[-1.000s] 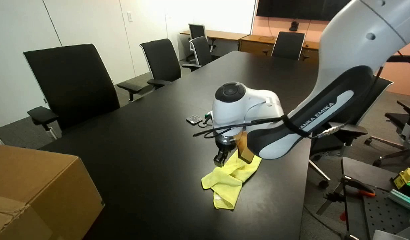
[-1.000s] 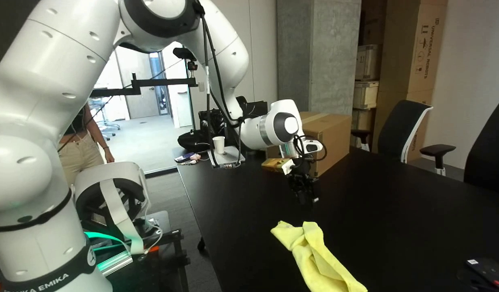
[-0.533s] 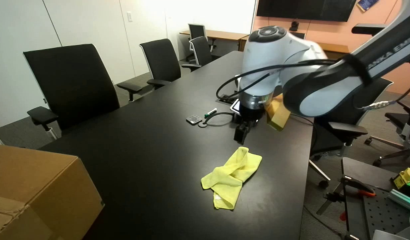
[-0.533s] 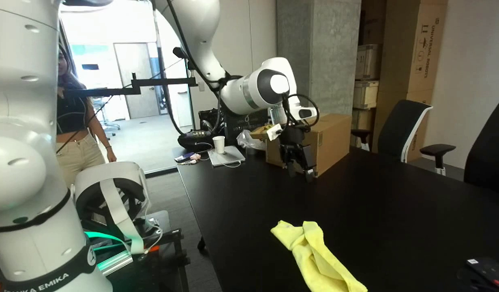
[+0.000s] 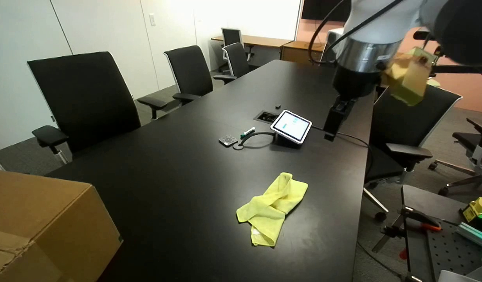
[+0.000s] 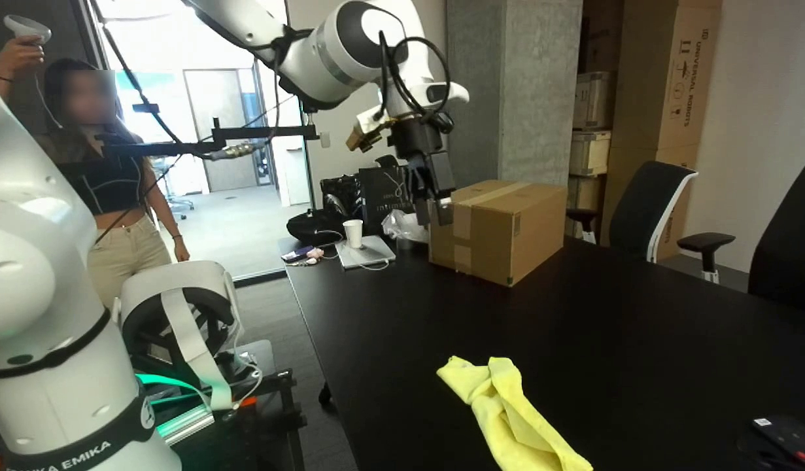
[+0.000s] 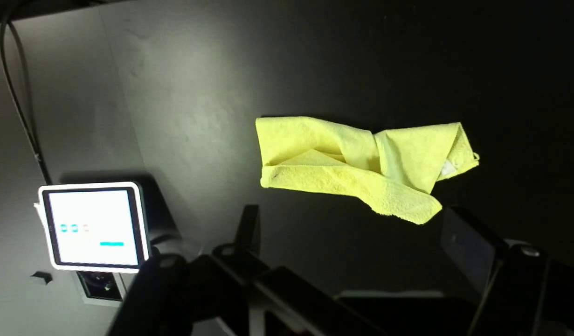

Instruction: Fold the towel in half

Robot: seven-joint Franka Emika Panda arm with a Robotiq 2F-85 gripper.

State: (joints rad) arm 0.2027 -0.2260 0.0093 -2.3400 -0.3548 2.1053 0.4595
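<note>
The yellow towel (image 5: pixel 270 211) lies crumpled and twisted on the black table in both exterior views (image 6: pixel 507 418). In the wrist view the towel (image 7: pixel 356 179) is pinched near its middle, with one long strip folded over and a white tag at one end. My gripper (image 5: pixel 331 135) is raised high above the table, away from the towel. In an exterior view the gripper (image 6: pixel 435 210) hangs level with the cardboard box behind it. In the wrist view its fingers (image 7: pixel 352 212) are wide apart with nothing between them.
A tablet on a stand (image 5: pixel 291 126), a marker (image 5: pixel 247 132) and a small square pad (image 5: pixel 228 140) are on the table. A large cardboard box (image 6: pixel 500 229) and a cup (image 6: pixel 353 233) on a laptop stand at one end. Chairs line the sides. A person (image 6: pixel 114 170) stands behind the arm.
My gripper has risen from just above the towel and drawn back toward the robot's side, uncovering the tablet. The towel has not moved. The person has come further into view.
</note>
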